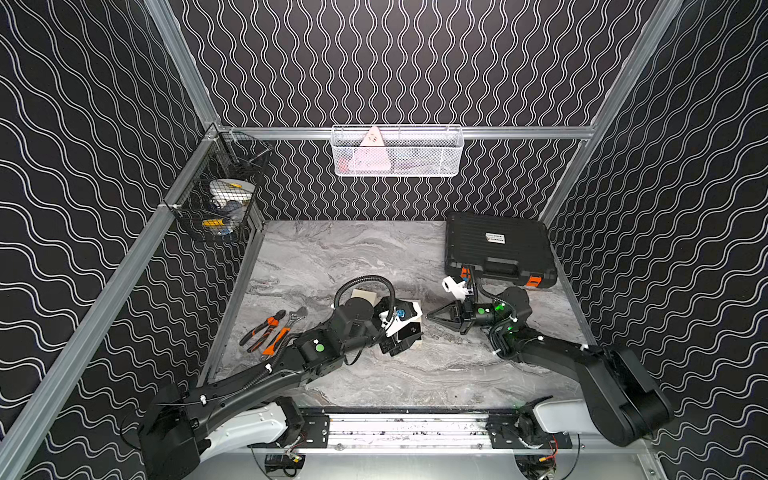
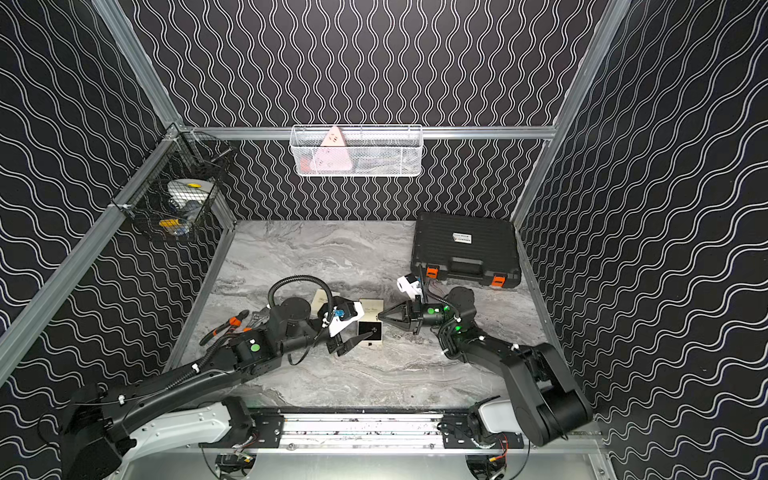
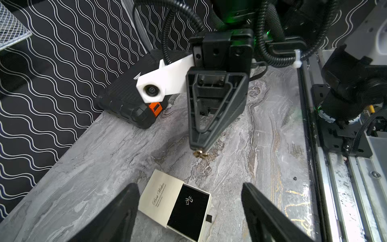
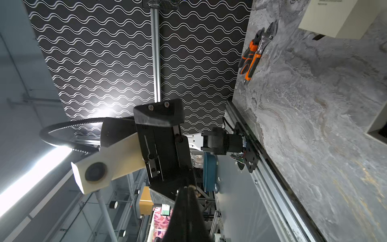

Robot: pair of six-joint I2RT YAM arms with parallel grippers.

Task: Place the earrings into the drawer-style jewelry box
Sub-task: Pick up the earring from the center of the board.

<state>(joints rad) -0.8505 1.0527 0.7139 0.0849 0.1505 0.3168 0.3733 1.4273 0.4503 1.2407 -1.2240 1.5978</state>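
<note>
On the black lining of the pulled-out drawer (image 3: 184,213) lies one earring (image 3: 188,200), the drawer sticking out of the cream jewelry box (image 3: 161,197) on the marbled table (image 3: 83,178). Just beside the box the right gripper (image 3: 199,146) has its jaws pinched together on a second earring (image 3: 200,154), a gold speck at the very tips, while the left gripper (image 3: 189,185) hangs over the box with jaws wide, gripping nothing. Well off to the left lie pliers (image 1: 264,328), and a black case (image 1: 498,249) sits at the far right corner.
</note>
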